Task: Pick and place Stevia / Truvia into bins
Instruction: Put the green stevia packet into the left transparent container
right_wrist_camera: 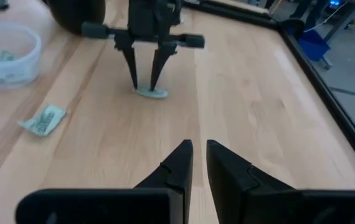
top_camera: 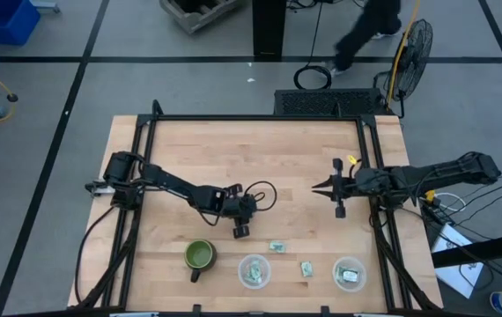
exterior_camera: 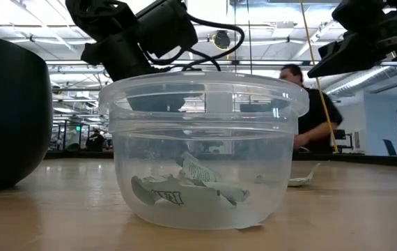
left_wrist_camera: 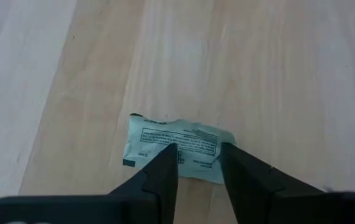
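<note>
Packets: one pale green packet (left_wrist_camera: 176,149) lies flat on the bare wood, crumpled at one end, printed face up. Two more lie loose near the table's front edge: one (top_camera: 276,246) just beyond the bins, one (top_camera: 306,269) between them. Bins: two clear round cups, upright. The left bin (top_camera: 254,270) holds several crumpled packets (exterior_camera: 184,192); the right bin (top_camera: 350,274) holds at least one
</note>
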Controlling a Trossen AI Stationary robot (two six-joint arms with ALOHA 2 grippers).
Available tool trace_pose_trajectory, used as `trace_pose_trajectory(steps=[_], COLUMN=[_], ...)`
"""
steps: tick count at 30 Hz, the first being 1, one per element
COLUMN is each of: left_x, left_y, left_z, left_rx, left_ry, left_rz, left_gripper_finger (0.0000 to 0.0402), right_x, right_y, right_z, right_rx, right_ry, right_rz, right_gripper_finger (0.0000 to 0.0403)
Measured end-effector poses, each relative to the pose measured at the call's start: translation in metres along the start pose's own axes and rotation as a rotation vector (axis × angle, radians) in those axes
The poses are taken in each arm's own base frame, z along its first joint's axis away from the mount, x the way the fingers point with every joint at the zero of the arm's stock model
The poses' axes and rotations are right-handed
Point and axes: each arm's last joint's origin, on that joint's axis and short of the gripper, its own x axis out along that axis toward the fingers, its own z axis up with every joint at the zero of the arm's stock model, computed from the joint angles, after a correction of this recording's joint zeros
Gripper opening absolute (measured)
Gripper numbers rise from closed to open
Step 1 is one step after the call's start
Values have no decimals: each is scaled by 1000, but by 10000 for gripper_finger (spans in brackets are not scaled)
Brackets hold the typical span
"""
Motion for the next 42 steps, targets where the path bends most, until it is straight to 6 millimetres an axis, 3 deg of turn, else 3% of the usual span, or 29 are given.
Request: trace_pose_trajectory(steps=[15,18,24,30,33,36,42], left_x=[-1,-1,-1,-4,-16,-40,-93], left_y=[3,3,9,12,12,4,-31], left_z=[-3,-5,-6,-4,-2,9,24], left_rx=[7,16,1,15,31,35,81], left_ry=[39,63,90,85,81,5,-163], left_rz=[28,34,26,15,2,-50,-339], left_gripper_finger=[119,99,17,18,9,10,10], right_x=[2,2,2,2,2,2,2], right_y=[1,1,1,1,1,1,1], right_z=[-1,-1,-1,-1,-1,-1,-1], right_rx=[-35,-36,-36,-36,-36,-36,-37], right_ry=[12,11,12,12,11,12,15], right_rz=[2,2,2,2,2,2,2], right_gripper_finger=[38,38,38,38,38,38,38])
